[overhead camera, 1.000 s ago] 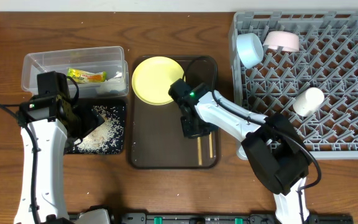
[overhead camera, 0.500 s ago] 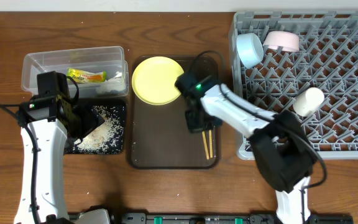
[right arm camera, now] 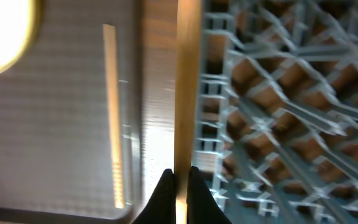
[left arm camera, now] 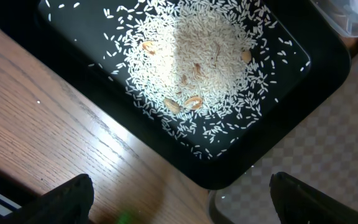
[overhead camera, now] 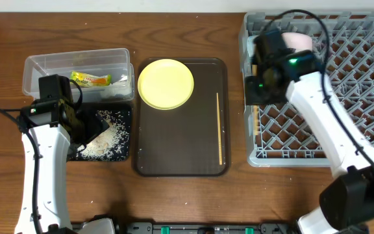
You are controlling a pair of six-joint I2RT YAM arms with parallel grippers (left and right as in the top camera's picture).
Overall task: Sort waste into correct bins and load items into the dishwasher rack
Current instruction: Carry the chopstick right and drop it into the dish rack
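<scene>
My right gripper point(overhead camera: 258, 96) is shut on one wooden chopstick point(overhead camera: 256, 122) and holds it over the left edge of the grey dishwasher rack point(overhead camera: 343, 140). In the right wrist view the held chopstick point(right arm camera: 188, 81) runs up from the fingertips point(right arm camera: 180, 186). The second chopstick point(overhead camera: 219, 130) lies on the brown tray. The yellow plate point(overhead camera: 165, 83) sits at that tray's back. My left gripper point(overhead camera: 88, 130) is open and empty over the black tray point(overhead camera: 123, 153) of rice point(left arm camera: 197, 68). The snack wrapper point(overhead camera: 91, 80) lies in the clear tub point(overhead camera: 41, 65). A pink bowl point(overhead camera: 299, 41) shows in the rack; the blue bowl and cup are hidden by my arm.
The dark brown serving tray point(overhead camera: 174, 149) lies between the bins and the rack. The rack's upright pegs point(right arm camera: 278, 124) are just right of the held chopstick. The second chopstick also shows in the right wrist view point(right arm camera: 110, 112).
My right gripper has lifted one chopstick off the brown tray and carried it right to the rack's left edge. The other chopstick stays on the tray. The left arm has not moved.
</scene>
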